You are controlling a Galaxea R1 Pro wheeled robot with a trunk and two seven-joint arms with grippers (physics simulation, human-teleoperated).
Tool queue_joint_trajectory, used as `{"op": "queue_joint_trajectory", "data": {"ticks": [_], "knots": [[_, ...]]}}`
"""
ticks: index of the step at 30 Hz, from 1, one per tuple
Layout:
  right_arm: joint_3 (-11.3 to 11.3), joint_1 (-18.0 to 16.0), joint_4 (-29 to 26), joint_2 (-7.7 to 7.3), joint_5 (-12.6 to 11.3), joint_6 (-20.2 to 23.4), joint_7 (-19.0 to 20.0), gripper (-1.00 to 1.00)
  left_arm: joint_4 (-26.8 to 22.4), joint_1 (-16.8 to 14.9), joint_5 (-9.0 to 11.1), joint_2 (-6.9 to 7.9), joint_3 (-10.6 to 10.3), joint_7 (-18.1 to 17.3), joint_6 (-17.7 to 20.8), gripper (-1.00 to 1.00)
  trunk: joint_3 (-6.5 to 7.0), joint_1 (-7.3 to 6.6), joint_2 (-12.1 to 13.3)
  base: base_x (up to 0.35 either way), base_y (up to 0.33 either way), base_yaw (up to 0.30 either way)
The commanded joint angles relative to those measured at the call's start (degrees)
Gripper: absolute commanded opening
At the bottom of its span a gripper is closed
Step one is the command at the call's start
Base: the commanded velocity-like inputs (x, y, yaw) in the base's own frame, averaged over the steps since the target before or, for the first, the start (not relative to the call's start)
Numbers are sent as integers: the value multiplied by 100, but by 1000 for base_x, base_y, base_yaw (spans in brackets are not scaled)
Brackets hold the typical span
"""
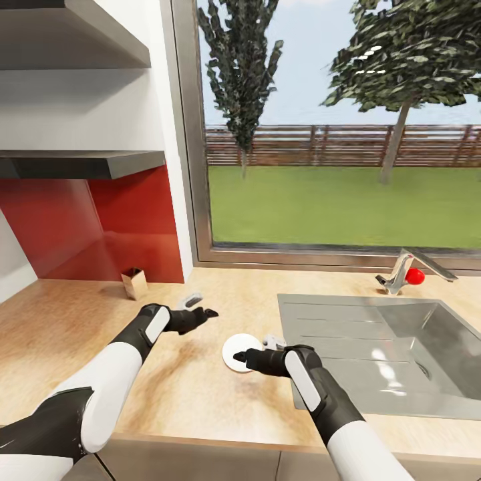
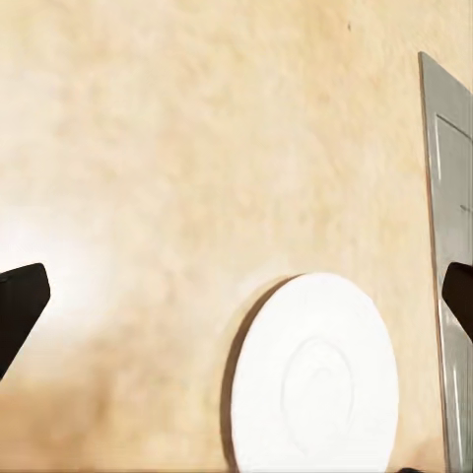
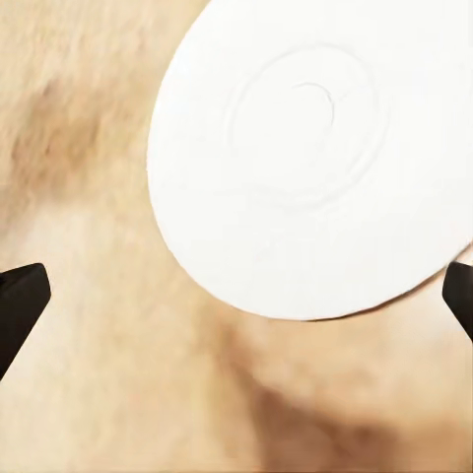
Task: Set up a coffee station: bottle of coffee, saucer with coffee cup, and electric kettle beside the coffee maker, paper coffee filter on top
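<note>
Head view: saucer (image 1: 238, 352) lies flat on countertop (image 1: 167, 394) beside sink (image 1: 374, 347); left gripper (image 1: 198, 306) and right gripper (image 1: 257, 351) both spread, empty.

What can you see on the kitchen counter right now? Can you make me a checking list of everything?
Surface: light wooden countertop, looks clean.
Job's things: white saucer lying flat on the countertop, nothing on it.
Clutter: small brown paper bag standing by the red wall.
End effectors: left end effector open and holding nothing; right end effector open, over the saucer's edge, holding nothing.
Cables: nothing seen.
Surroundings: steel sink to the right of the saucer, faucet with a red knob, grey shelves above, big window showing grass, trees and a fence.
</note>
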Motion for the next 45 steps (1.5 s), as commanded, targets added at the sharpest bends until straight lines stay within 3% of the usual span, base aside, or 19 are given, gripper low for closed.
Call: {"op": "queue_joint_trajectory", "data": {"ticks": [1,10,30,36,40,45], "knots": [[-3,-4,-2,1,12,27,9,100,-5,-5,-5,-8,44,-35,108,100,-14,4,-13,0,0,0],[-13,3,-5,-33,19,31,9,100,9,-1,-7,-37,44,-463,243,100,-14,4,-13,0,0,0],[-22,29,0,-50,30,31,9,100,53,166,0,-238,47,-520,239,100,-14,4,-13,100,0,0],[-22,97,-5,-51,30,31,9,100,56,352,2,-301,44,-521,266,100,-14,4,-13,20,0,0],[-15,163,-5,-44,27,31,9,100,45,396,1,-302,51,-521,776,100,-14,4,-13,2,0,0],[-13,211,-5,-46,22,31,9,100,16,403,3,-301,56,-521,906,100,-14,4,-13,0,0,0]]}}
